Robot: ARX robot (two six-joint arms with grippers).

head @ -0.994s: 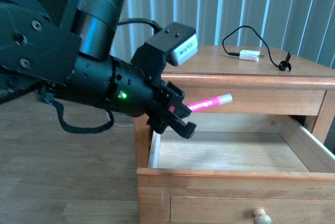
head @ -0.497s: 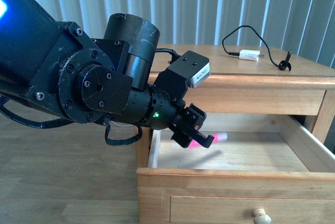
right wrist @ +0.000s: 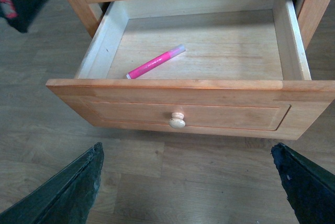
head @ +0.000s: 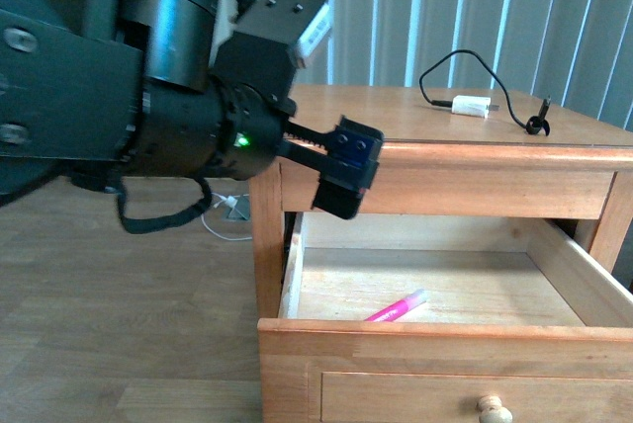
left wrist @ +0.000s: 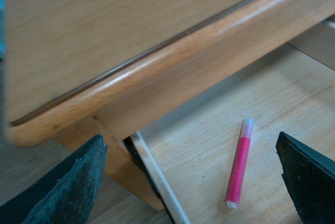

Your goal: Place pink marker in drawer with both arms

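The pink marker (head: 396,307) lies loose on the pale floor of the pulled-out drawer (head: 435,339), near its front left; it also shows as the marker (left wrist: 238,164) and the marker (right wrist: 155,62). My left gripper (head: 346,171) hangs open and empty above the drawer's back left corner, level with the table edge. In its own view the left gripper (left wrist: 193,182) has its jaws far apart above the marker. My right gripper (right wrist: 188,187) stands open in front of the drawer (right wrist: 188,114), over the floor below the round knob (right wrist: 177,121).
A white charger plug (head: 471,105) with a black cable lies on the wooden table top (head: 396,117). Vertical blinds hang behind. Wood-look floor (right wrist: 172,182) surrounds the table. A white cable lies on the floor left of the table leg.
The left gripper let go of the pink marker, which dropped onto the drawer floor. The left arm then rose and drew back above the drawer.
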